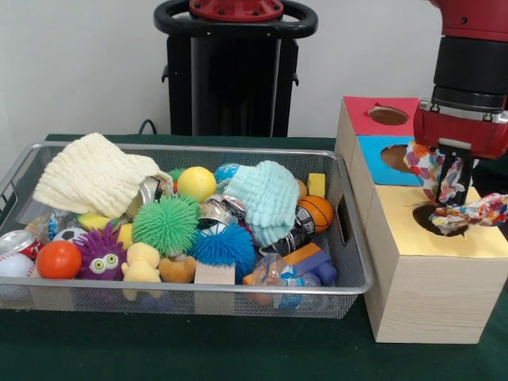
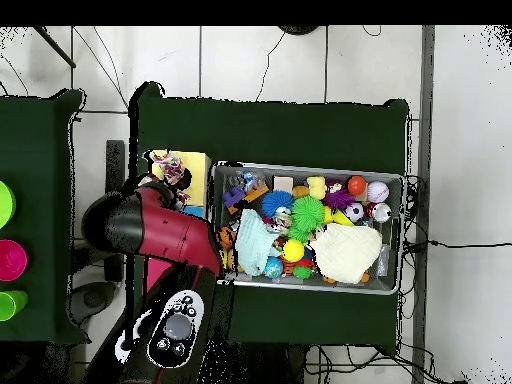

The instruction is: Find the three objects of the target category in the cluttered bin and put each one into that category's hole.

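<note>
From the wire bin, where a cream cloth and a mint cloth lay on the clutter, to the box's yellow hole, the gripper seemingly pinched a patterned cloth, whose tail draped the rim and might snag.

Wire bin sits just beside the box.
</note>
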